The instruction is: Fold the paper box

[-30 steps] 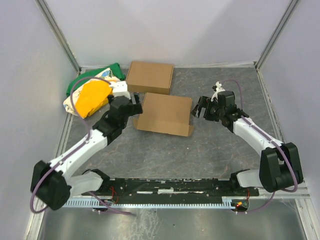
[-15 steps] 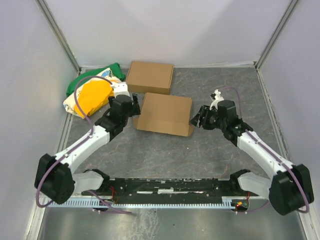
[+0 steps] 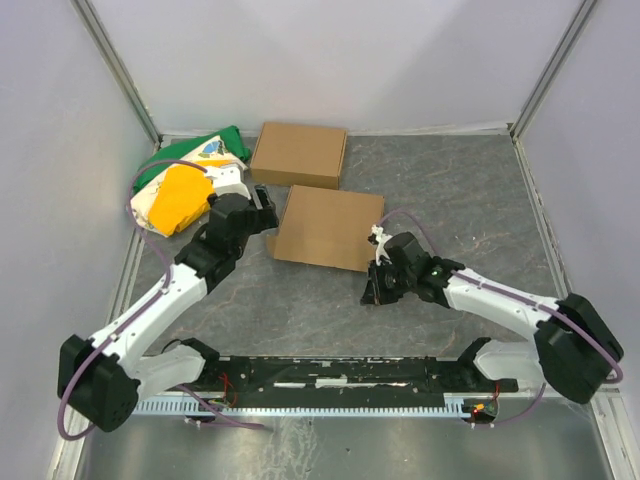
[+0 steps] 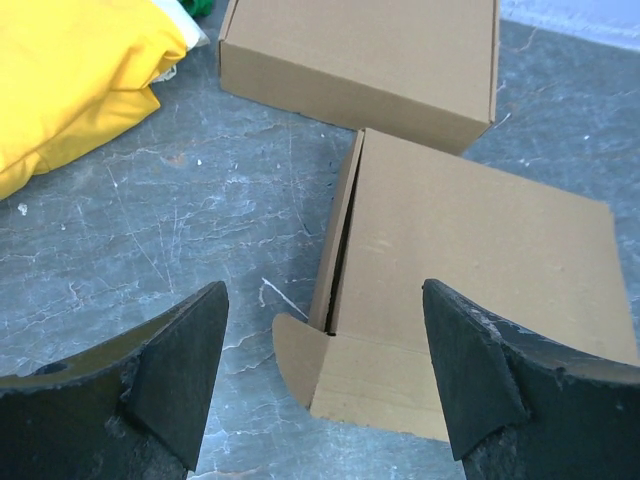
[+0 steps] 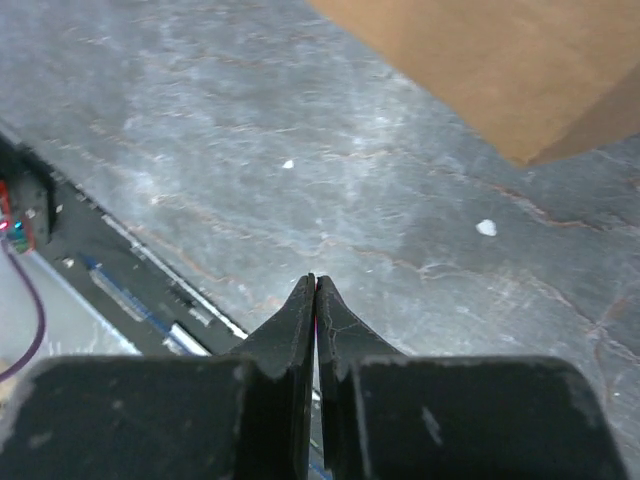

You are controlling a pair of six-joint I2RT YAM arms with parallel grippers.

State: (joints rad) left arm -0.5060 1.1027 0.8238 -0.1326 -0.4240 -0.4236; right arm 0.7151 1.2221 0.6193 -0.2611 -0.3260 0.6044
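We are holding our left gripper (image 4: 322,290), jaws spread, at the mid-table paper box's (image 4: 470,250) 9 o'clock edge, likely to press its loose tab (image 4: 298,358). Our right gripper (image 5: 316,292) is moving clenched, empty, at 5 o'clock.

Grey marbled table (image 3: 450,190) — on it the paper box (image 3: 330,228), another cardboard box (image 3: 299,155) (behind), a bag (image 3: 175,200)

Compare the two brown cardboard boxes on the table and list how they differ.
The far box is fully shut with clean edges; the near box shows a side gap and a rounded tab poking out at one corner. The far box sits beside the bag; the near box lies just in front of the far one, clear of the bag. Both are plain brown, shallow, lying flat and unheld.
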